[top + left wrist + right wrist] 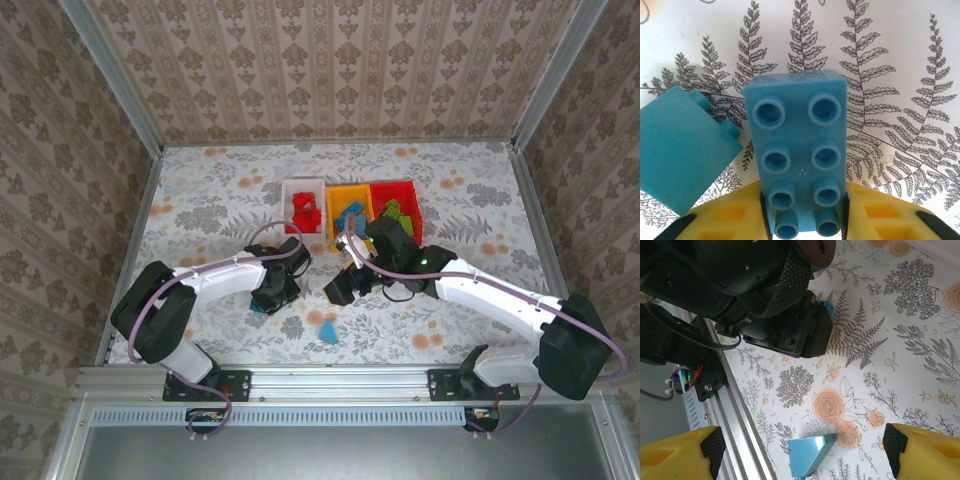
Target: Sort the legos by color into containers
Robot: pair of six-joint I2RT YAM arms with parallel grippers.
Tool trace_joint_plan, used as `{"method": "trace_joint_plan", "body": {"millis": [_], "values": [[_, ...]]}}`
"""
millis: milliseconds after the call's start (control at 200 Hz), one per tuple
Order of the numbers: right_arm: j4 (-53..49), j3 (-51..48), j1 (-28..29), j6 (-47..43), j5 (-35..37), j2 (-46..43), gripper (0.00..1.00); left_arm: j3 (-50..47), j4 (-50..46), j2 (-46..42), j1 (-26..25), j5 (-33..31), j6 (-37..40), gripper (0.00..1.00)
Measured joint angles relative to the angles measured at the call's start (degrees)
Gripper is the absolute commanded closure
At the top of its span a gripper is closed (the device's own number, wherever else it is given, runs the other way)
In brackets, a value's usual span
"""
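bricks sit sorted at the back: red ones [305,212] in the white bin [304,182], blue in the yellow bin [349,186], green in the red bin [395,185]. left gripper [804,220] jaws seem to pinch a long blue brick [797,145], another blue block [680,155] just beside it on the table [900,65]. right gripper [803,450] hangs with jaws spread wide over a blue wedge [810,456].

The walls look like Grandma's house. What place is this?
Probably a robot test booth, not a home: left arm and right arm bolted to a metal rail, and wallpapered panels in metal frames around the table.
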Motion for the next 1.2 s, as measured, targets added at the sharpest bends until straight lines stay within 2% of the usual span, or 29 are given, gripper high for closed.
{"method": "trace_joint_plan", "body": {"millis": [185,365,575,740,870,920,1040,1200], "values": [[-0.3,0.5,-0.4,0.3,0.5,0.2,0.17,4.1,-2.6,0.5,-0.4,-2.1,4.2,0.73],[-0.5,0.6,-6.2,3.8,3.3,-0.8,0.19,24.0,-5.1,5.8,-3.7,-5.3,14.3,0.76],[-5.2,3.3,-11.6,7.7,11.0,-3.7,0.21,44.9,-6.7,14.7,-5.1,-6.1,26.3,0.76],[-9.2,5.1,-15.1,10.3,15.4,-6.3,0.21,56.8,-7.9,24.2,-4.0,-4.3,32.5,0.76],[-12.5,5.0,-16.8,10.7,17.5,-8.3,0.22,62.6,-8.2,31.6,-2.4,-2.6,35.1,0.76],[-13.5,4.8,-16.8,10.8,17.9,-9.0,0.21,64.4,-8.5,34.4,-1.9,-1.9,35.6,0.74],[-15.5,4.4,-16.8,10.8,18.2,-10.5,0.21,67.6,-9.0,39.8,-1.0,-0.6,36.2,0.61],[-17.2,4.1,-16.7,9.4,17.9,-10.7,0.21,69.2,-10.3,41.8,-0.5,0.5,36.5,0.48]]}}
